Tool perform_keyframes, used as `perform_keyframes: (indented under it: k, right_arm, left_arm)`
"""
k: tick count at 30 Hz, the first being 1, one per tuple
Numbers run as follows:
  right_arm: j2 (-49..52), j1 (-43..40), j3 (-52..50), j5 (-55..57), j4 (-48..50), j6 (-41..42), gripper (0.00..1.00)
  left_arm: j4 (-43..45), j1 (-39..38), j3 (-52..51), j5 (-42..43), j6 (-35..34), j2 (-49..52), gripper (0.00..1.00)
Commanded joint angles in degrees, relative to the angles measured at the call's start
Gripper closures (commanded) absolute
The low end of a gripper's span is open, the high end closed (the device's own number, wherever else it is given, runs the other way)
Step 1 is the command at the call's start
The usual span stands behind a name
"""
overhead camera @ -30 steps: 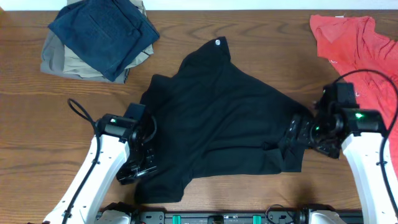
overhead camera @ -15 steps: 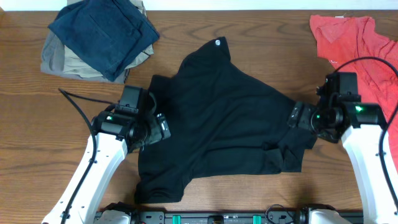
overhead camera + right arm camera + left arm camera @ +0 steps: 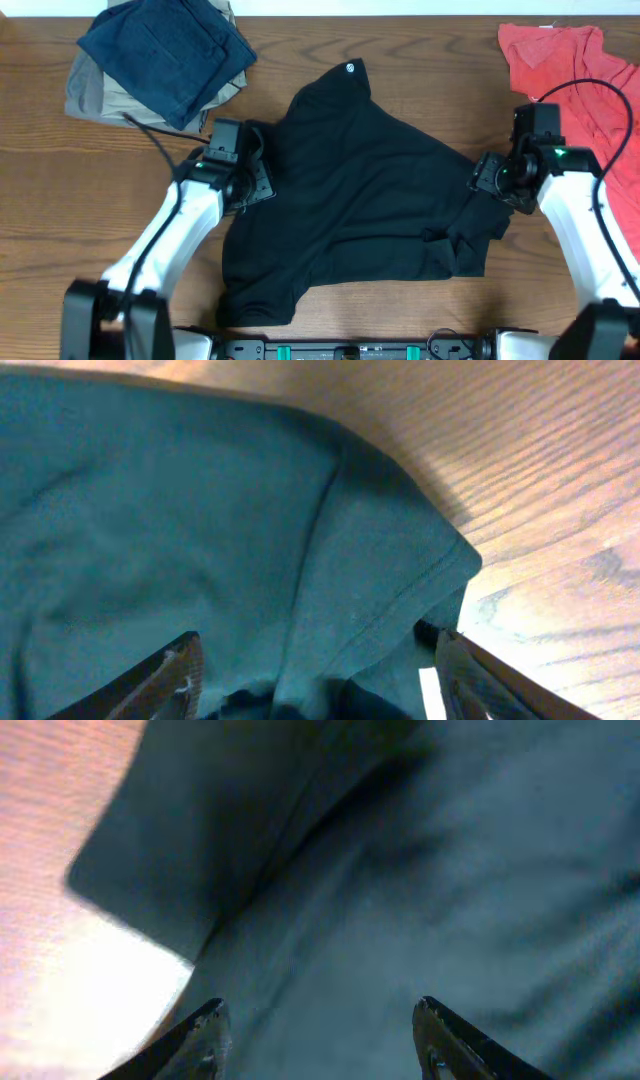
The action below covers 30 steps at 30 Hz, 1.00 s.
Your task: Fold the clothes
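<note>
counting garments from the overhead view, i make it two done and two to go. a navy garment (image 3: 165,55) lies folded on top of a beige garment (image 3: 95,98), well beyond my left gripper (image 3: 320,1012) and to its outer side, and that stack looks finished to me. the black shirt (image 3: 360,200) is the piece in hand. it lies between my two grippers, spread across the table (image 3: 60,230) but rumpled, with a bunched flap of cloth at its near right corner. i see no clean fold in it yet, so i judge that i am only at the flattening or first-grasp stage. the left gripper hangs over the shirt's left edge with its jaws partly open and nothing between them. in the left wrist view only dark cloth lies under the fingertips, with the shirt's edge and bare wood off to one side. the right gripper (image 3: 318,645) sits at the shirt's right sleeve, open a little wider and also empty, with the sleeve's stitched hem just ahead of its fingers and bare wood beyond that. whether either gripper touches the cloth i cannot tell. a red shirt (image 3: 570,70) lies crumpled past the right gripper, on its outer side, unfolded, so it is left for after. by my reckoning the job is about halfway, with every fold of the black shirt yet to be made.
</note>
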Motion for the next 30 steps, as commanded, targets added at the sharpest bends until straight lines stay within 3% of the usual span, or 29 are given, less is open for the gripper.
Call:
perform_keyframes:
  k: [1,6,7,15,17,21,26,30]
  right_arm:
    - [3.5,-0.3,-0.2,1.6,0.0,0.8,0.27]
    - [7.4,-0.6,-0.2,5.8,1.2,0.9,0.17]
    - [8.1,-1.0,-0.2,6.8,1.2,1.5,0.01]
    - [12.7,-6.3,-0.2,8.2,1.4,4.3,0.01]
    - [14.2,-7.5,-0.2,7.5,1.6,4.0,0.01]
    - [16.6,-8.7,-0.2,6.5,2.0,3.6,0.03]
    - [17.8,-8.8,-0.2,2.5,3.5,1.0,0.28]
    - [17.8,-8.8,-0.2,2.5,5.1,1.0,0.68]
  left_arm:
    - [2.0,0.3,0.9,-0.1,0.6,4.2,0.40]
    - [4.1,0.2,0.9,-0.1,0.6,8.3,0.39]
    - [4.3,0.2,0.9,-0.1,0.6,8.9,0.39]
    - [4.7,0.3,0.9,-0.3,0.6,11.2,0.38]
    - [4.7,0.2,0.9,-0.9,0.6,11.2,0.22]
    - [4.7,0.3,0.9,-0.9,0.6,11.2,0.21]
    - [4.7,0.2,0.9,-0.9,0.6,11.2,0.20]
    - [4.5,0.2,0.9,-0.9,0.6,11.2,0.21]
